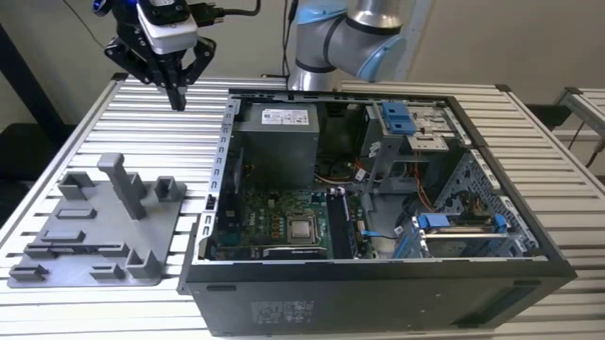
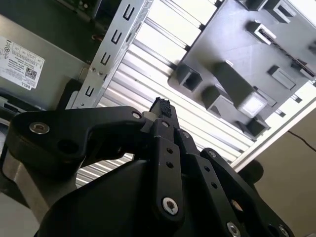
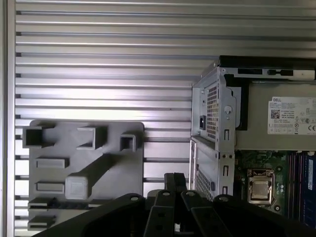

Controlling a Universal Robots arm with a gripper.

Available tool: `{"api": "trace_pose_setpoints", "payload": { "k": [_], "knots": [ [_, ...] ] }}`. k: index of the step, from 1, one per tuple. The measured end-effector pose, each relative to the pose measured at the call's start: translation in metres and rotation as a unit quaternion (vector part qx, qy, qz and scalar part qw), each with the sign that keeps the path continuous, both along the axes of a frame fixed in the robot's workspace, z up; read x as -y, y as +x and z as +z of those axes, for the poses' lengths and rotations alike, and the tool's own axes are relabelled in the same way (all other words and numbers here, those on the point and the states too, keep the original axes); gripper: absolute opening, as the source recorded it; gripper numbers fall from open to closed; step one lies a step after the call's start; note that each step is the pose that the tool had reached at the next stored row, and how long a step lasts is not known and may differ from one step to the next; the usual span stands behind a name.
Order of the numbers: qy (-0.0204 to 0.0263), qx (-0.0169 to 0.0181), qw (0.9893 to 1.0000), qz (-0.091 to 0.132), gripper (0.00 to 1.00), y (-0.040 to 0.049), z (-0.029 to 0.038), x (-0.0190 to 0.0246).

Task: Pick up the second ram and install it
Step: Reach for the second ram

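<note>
Above the far left part of the slatted table [image 1: 85, 142], as the exterior view shows it, the gripper [image 1: 177, 104] is hanging with its jaws drawn together to a narrow point. In both wrist views the fingertips [image 3: 174, 178] are meeting with no gap that I can see, and nothing is showing between them [image 2: 160, 105]. The gripper is touching nothing and is standing well clear of the table.

By my reading, the step in hand is the approach for the pick, with no grasp made yet. The second ram [image 1: 81, 248] seems to be the long dark strip lying in a slot of the grey tray [image 1: 57, 275], towards that tray's near edge and well apart from the gripper. In the first wrist view the same strip [image 3: 61, 203] is showing just beside the gripper's body. I cannot make out its chips or label, so this is a judgement.

A pick from here is calling for open jaws, set square across the strip's thin faces and lowered clear of the tray's upright post [image 1: 123, 184].

To the exterior view's right, the open computer case [image 1: 378, 301] is lying on its side with the motherboard [image 1: 274, 212] facing up. Its blue memory slots [image 3: 302, 182] are running beside the processor socket [image 3: 259, 185].
</note>
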State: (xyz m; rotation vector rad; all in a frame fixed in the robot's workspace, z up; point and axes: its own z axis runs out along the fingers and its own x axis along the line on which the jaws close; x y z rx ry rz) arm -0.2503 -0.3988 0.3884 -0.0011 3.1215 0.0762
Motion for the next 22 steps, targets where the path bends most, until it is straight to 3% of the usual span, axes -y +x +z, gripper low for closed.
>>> {"api": "trace_pose_setpoints", "payload": {
  "k": [5, 18, 22],
  "knots": [
    [0.0000, 0.0000, 1.0000, 0.001, 0.11, -0.0067, -0.0001, 0.0000],
    [0.0000, 0.0000, 1.0000, 0.001, 0.11, -0.0078, -0.0001, -0.0001],
    [0.0000, 0.0000, 1.0000, 0.001, 0.11, -0.0123, -0.0001, -0.0001]
  ]
}}
